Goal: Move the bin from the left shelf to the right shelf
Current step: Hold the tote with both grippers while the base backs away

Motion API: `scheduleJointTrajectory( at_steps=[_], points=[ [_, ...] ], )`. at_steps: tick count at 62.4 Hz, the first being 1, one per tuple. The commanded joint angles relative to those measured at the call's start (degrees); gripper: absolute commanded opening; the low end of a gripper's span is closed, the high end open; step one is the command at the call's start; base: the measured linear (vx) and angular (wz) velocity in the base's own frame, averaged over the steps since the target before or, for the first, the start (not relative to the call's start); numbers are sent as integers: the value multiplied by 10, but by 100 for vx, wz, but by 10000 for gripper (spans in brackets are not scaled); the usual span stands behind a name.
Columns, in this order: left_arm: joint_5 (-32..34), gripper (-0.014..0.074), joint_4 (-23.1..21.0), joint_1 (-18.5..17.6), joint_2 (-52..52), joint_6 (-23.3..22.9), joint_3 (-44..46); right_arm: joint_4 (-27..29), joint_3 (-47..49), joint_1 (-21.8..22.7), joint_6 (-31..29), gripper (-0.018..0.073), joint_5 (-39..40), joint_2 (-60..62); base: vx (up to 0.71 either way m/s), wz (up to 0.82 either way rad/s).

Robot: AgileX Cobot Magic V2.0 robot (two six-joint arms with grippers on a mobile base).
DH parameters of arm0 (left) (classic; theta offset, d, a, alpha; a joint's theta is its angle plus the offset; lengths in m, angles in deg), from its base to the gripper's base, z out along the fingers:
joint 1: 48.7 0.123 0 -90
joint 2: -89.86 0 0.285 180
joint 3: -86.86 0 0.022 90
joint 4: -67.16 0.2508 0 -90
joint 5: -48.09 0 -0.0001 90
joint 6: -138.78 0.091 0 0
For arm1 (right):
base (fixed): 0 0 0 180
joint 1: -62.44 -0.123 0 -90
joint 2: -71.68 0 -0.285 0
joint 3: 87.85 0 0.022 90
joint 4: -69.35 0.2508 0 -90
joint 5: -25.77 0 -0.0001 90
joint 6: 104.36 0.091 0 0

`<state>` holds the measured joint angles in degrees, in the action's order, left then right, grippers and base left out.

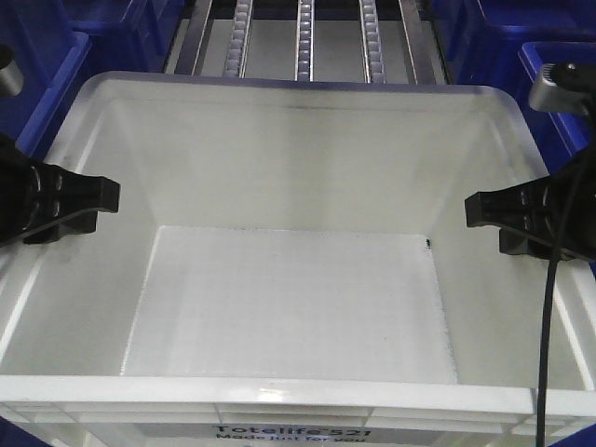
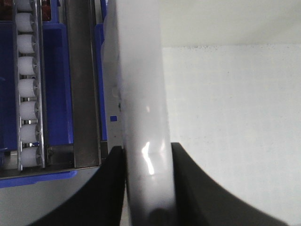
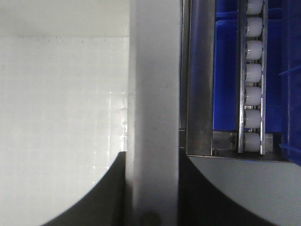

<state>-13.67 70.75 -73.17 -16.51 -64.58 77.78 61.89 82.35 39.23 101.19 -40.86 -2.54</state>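
Two black grippers are clenching the translucent white plastic bin [image 1: 298, 126]: left gripper [image 2: 148, 188] pinching its left wall, right gripper [image 3: 153, 188] its right wall.

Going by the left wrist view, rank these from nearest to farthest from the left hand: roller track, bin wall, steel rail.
From the left hand:
1. bin wall, clamped between its fingers.
2. steel rail, just left of the wall.
3. roller track, farthest left.
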Motion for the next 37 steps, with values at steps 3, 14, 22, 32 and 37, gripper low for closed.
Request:
scheduleJointTrajectory(
  at_steps=[3,14,22,32,37],
  points=[
    [16,20,50,2,-26,16,21,-100,20,11,8,-1,25,17,0,0],
    [16,20,50,2,-26,16,21,-100,20,11,8,-1,25,17,0,0],
    [16,20,50,2,-26,16,21,-100,20,11,8,-1,25,17,-2,0],
    [16,20,50,2,-26,16,21,-100,20,11,8,-1,25,17,-6,1],
    [16,20,50,2,-26,16,21,-100,20,11,8,-1,25,17,-9,0]
  ],
)
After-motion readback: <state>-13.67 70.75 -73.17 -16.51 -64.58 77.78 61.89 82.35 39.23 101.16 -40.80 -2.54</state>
